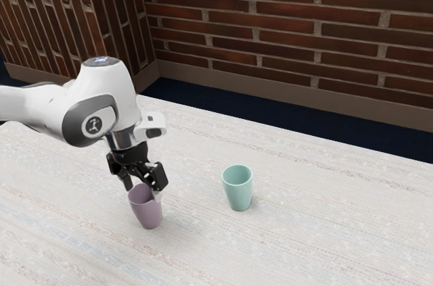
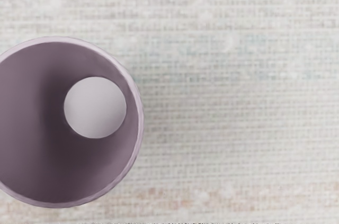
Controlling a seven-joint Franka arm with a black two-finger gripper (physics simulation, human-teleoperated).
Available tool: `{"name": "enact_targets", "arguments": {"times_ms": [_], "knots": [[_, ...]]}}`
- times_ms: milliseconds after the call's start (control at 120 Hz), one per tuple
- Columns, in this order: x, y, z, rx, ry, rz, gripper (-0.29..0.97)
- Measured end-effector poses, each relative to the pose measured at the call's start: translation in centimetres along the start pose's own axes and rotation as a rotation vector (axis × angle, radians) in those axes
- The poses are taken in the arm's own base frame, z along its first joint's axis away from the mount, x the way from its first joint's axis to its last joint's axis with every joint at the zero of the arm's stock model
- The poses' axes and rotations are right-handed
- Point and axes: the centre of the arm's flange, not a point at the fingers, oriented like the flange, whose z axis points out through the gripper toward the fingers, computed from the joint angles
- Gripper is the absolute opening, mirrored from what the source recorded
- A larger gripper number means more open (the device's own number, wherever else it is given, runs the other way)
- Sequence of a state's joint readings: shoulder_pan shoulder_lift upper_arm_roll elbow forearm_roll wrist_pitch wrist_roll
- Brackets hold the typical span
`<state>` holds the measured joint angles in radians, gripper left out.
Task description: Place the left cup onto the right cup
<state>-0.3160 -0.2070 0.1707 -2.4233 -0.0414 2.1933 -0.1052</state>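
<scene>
Pincer [image 1: 145,184] stood spread at the rim of the mauve cup [image 1: 145,210], gripping nothing. Risk I noted: closing off-centre could tip it, never reaching the teal cup [image 1: 237,188].

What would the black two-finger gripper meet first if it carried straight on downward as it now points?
Probably the rim of the mauve tapered cup directly beneath the gripper, then the pale woven table; exact depth is unclear.
</scene>
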Motion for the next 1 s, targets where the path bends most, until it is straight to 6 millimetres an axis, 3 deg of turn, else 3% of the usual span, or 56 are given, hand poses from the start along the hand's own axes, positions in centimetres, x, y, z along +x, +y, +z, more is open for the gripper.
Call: {"name": "enact_targets", "arguments": {"times_ms": [275,1000], "knots": [[-0.1,-0.2,1.1,0.007,-0.005,-0.056,0.66],[2.6,0.0,4.6,0.042,0.018,-0.107,0.65]]}}
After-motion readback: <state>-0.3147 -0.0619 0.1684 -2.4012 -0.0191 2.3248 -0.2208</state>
